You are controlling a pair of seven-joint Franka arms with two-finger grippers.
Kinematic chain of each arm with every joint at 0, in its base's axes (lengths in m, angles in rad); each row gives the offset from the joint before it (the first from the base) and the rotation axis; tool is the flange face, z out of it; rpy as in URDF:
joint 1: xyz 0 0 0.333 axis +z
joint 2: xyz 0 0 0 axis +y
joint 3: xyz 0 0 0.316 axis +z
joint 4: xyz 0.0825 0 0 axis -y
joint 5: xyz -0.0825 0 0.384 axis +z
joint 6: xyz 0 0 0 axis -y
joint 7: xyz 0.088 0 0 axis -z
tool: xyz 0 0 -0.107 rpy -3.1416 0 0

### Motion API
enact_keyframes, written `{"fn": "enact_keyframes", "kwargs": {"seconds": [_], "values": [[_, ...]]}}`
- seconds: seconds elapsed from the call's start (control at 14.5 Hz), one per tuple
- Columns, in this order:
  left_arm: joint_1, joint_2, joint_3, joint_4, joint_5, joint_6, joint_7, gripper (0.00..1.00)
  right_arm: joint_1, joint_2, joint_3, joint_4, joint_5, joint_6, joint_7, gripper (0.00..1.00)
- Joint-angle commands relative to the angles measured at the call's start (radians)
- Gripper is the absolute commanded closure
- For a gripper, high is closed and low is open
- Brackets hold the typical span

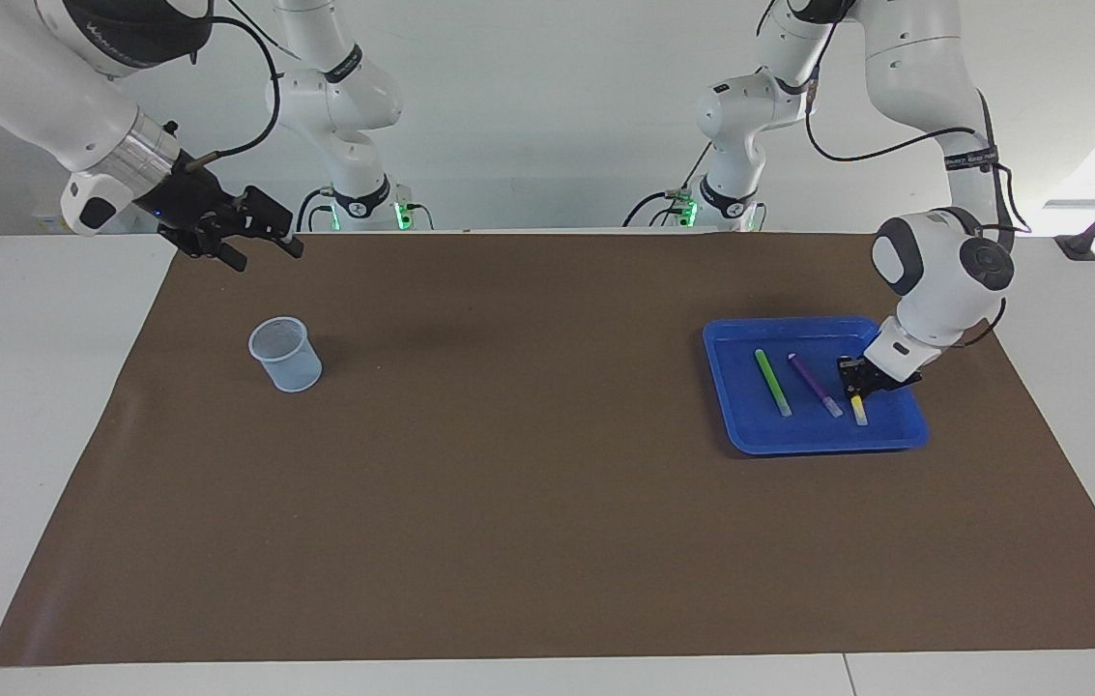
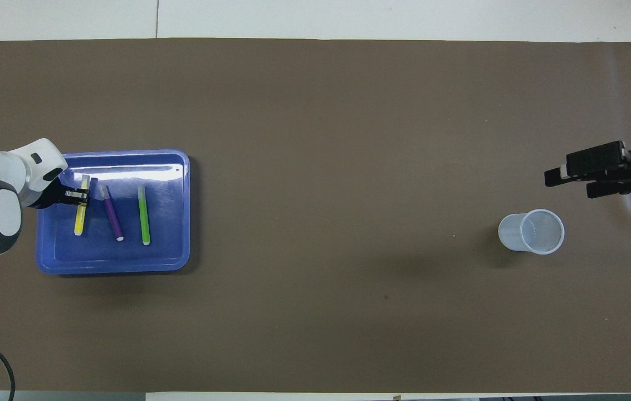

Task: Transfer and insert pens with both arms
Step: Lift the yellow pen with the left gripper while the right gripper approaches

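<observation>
Three pens lie in a blue tray (image 1: 750,430) (image 2: 167,248) toward the left arm's end of the table: green (image 1: 772,383) (image 2: 143,215), purple (image 1: 815,385) (image 2: 112,216) and yellow (image 1: 859,412) (image 2: 78,221). My left gripper (image 1: 853,380) (image 2: 83,194) is down in the tray, shut on the yellow pen, which sits tilted out of line with the other two. My right gripper (image 1: 267,255) (image 2: 568,182) is open and empty, up in the air near a clear plastic cup (image 1: 286,355) (image 2: 532,231) that stands upright toward the right arm's end.
A brown mat (image 1: 547,503) covers most of the white table. My two white arms with green-lit bases (image 1: 368,208) (image 1: 716,205) stand at the robots' edge. A black clamp (image 1: 1079,246) sits at the table corner by the left arm.
</observation>
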Motion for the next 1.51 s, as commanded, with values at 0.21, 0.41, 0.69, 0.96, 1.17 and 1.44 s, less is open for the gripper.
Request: {"fn": "enact_keyframes", "kwargs": {"seconds": [0.21, 0.41, 0.69, 0.96, 1.17, 1.44], "values": [[-0.036, 0.0, -0.002, 0.174, 0.02, -0.247, -0.025, 1.0, 0.001, -0.106, 0.011, -0.184, 0.13, 0.075, 0.002, 0.0], [-0.083, -0.016, -0.01, 0.282, 0.017, -0.428, -0.164, 1.0, 0.001, -0.12, 0.02, -0.215, 0.198, 0.092, 0.067, 0.0], [-0.137, -0.026, -0.099, 0.411, -0.101, -0.635, -0.616, 1.0, 0.002, -0.121, 0.075, -0.226, 0.311, 0.191, 0.191, 0.0], [-0.135, -0.066, -0.217, 0.413, -0.317, -0.623, -1.118, 1.0, 0.002, -0.143, 0.152, -0.285, 0.494, 0.341, 0.222, 0.0], [-0.138, -0.102, -0.269, 0.409, -0.443, -0.571, -1.417, 1.0, 0.014, -0.141, 0.247, -0.285, 0.554, 0.464, 0.303, 0.0], [-0.138, -0.12, -0.361, 0.409, -0.543, -0.49, -1.753, 1.0, 0.226, -0.14, 0.258, -0.351, 0.554, 0.798, 0.395, 0.0]]}}
